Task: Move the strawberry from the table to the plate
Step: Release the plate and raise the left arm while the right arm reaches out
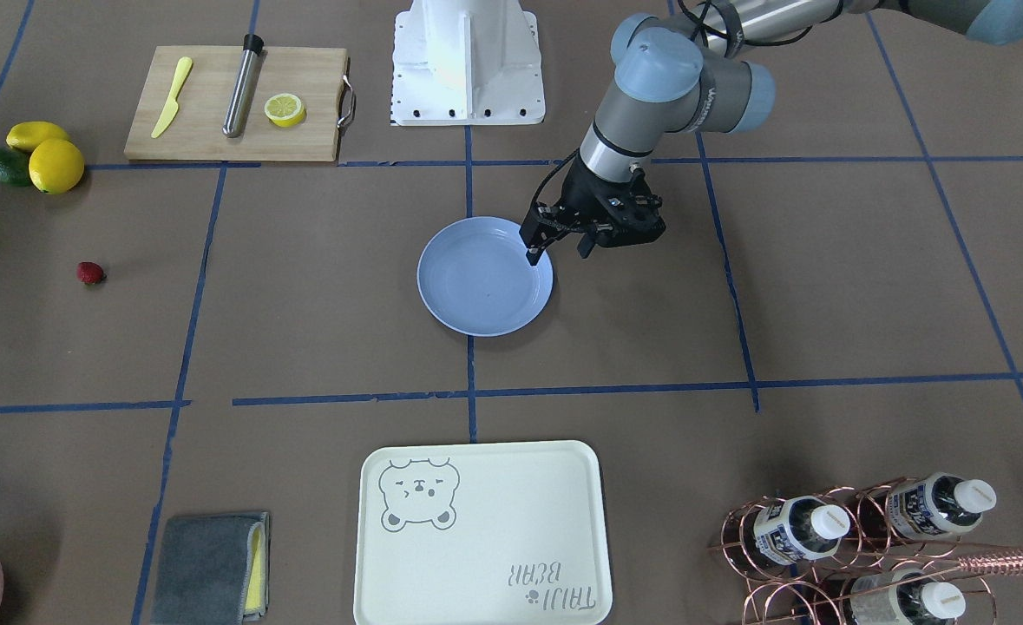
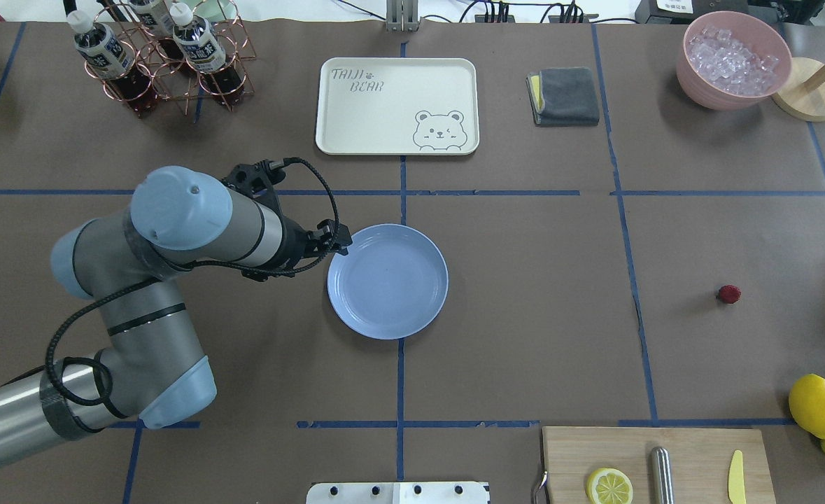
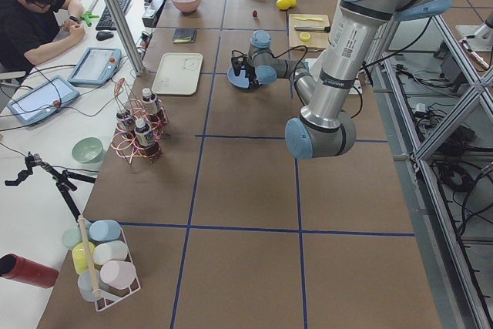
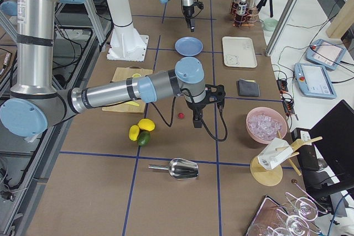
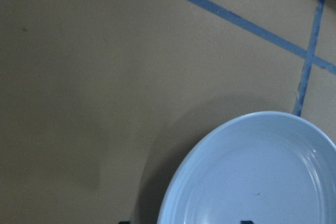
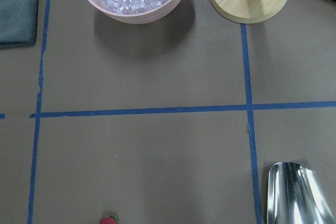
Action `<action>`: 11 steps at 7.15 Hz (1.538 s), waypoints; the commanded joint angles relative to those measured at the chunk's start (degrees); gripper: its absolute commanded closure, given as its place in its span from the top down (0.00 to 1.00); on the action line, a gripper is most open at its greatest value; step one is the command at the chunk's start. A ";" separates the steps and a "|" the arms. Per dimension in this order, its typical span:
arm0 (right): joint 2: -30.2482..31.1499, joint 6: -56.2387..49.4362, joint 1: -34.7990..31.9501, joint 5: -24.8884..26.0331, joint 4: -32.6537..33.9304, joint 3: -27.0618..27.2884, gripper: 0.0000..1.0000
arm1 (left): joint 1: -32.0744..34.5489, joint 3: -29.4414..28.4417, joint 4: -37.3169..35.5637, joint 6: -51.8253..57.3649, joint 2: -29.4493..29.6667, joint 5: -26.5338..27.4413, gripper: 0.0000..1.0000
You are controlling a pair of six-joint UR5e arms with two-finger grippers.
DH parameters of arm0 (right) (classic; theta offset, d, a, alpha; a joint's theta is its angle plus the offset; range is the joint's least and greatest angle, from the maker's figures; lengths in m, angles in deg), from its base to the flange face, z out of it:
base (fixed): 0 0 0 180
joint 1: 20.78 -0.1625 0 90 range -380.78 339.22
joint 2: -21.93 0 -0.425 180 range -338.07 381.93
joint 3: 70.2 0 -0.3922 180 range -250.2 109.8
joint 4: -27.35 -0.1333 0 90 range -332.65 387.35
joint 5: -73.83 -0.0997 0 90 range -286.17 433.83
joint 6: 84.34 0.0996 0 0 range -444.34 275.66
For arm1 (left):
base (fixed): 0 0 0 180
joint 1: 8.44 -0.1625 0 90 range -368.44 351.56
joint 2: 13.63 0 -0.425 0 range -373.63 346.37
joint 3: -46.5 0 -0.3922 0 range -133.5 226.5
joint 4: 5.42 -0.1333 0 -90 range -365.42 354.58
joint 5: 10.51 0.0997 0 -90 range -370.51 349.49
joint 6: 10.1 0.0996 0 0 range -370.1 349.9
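Note:
The strawberry (image 1: 90,273) lies alone on the brown table (image 1: 320,286), far from the light-blue plate (image 1: 485,278) at the middle. It also shows in the overhead view (image 2: 728,294) and at the bottom edge of the right wrist view (image 6: 108,220). My left gripper (image 1: 559,252) hangs open over the plate's rim (image 2: 334,259), holding nothing. The plate (image 5: 252,171) is bare. My right gripper (image 4: 196,121) shows only in the right side view, just beside the strawberry (image 4: 181,115); it is open.
A cutting board (image 1: 238,104) holds a lemon half, a yellow knife and a steel rod. Lemons (image 1: 55,165) and a green fruit lie near the strawberry. A pink ice bowl (image 2: 734,59), grey cloth (image 2: 566,94), cream tray (image 2: 398,105), bottle rack (image 2: 167,59) and metal scoop (image 6: 302,192) stand around.

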 commanded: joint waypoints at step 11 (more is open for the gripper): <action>-0.79 26.38 34.59 15.99 -23.42 -10.91 1.00 | 16.09 11.60 -16.89 17.67 -1.43 -1.41 1.00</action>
